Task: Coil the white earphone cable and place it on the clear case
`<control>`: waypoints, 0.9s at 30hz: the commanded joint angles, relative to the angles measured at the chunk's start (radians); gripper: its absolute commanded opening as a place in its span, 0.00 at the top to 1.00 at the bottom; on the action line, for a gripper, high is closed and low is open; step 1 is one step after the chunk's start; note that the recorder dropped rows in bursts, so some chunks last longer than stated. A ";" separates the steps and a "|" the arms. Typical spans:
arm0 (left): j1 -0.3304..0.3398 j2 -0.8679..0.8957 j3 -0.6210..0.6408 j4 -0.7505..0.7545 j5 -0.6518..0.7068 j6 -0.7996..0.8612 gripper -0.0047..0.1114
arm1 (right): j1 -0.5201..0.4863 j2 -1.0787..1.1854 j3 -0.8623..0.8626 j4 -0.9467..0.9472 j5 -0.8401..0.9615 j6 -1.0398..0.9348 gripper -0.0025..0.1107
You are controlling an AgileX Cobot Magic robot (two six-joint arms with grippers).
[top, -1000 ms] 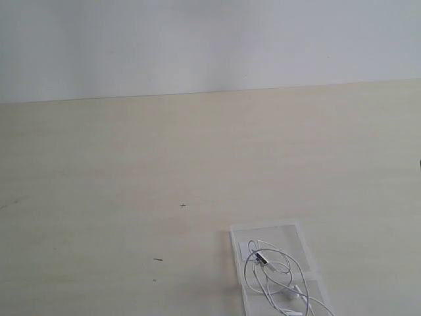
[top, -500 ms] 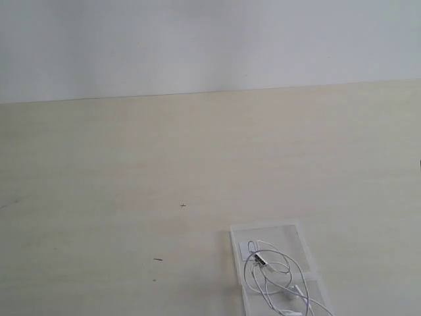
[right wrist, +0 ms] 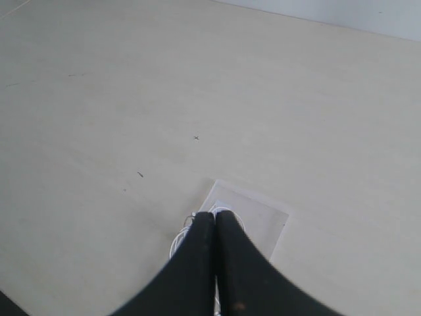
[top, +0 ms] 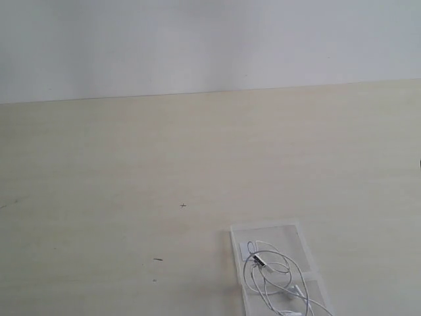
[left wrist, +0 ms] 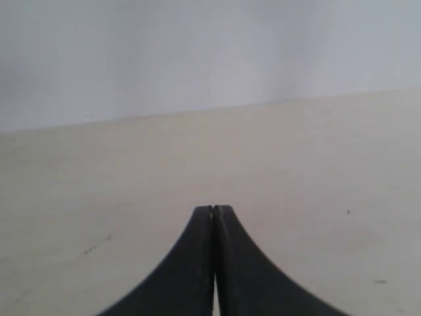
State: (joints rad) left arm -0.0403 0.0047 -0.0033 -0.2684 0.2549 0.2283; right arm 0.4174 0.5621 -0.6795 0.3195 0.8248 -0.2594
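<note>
The white earphone cable (top: 273, 276) lies looped on the clear case (top: 284, 232), just beyond the right fingers (right wrist: 197, 263), pressed together; the left fingers (left wrist: 191, 263), likewise closed, face bare surface (left wrist: 99, 171).

Earphone cable (top: 266, 262) atop clear case (top: 293, 235), table's (top: 131, 164) near-right

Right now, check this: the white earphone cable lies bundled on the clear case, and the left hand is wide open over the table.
Not quite. The left hand is shut, not wide open: the left wrist view shows its fingers pressed together over the table. The white earphone cable does lie bundled on the clear case.
</note>
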 commanded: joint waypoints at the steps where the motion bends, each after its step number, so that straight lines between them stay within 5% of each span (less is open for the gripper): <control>1: 0.001 -0.005 0.003 0.076 0.094 -0.024 0.96 | 0.002 -0.004 0.005 0.003 -0.004 -0.001 0.98; 5: 0.027 -0.005 0.003 0.186 0.097 -0.162 0.96 | 0.002 -0.004 0.005 0.003 -0.004 -0.001 0.98; 27: 0.059 -0.005 0.003 0.206 0.099 -0.158 0.96 | 0.002 -0.004 0.005 0.003 -0.004 -0.001 0.98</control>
State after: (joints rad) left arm 0.0171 0.0047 -0.0033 -0.0635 0.3576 0.0794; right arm 0.4174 0.5621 -0.6795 0.3195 0.8248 -0.2594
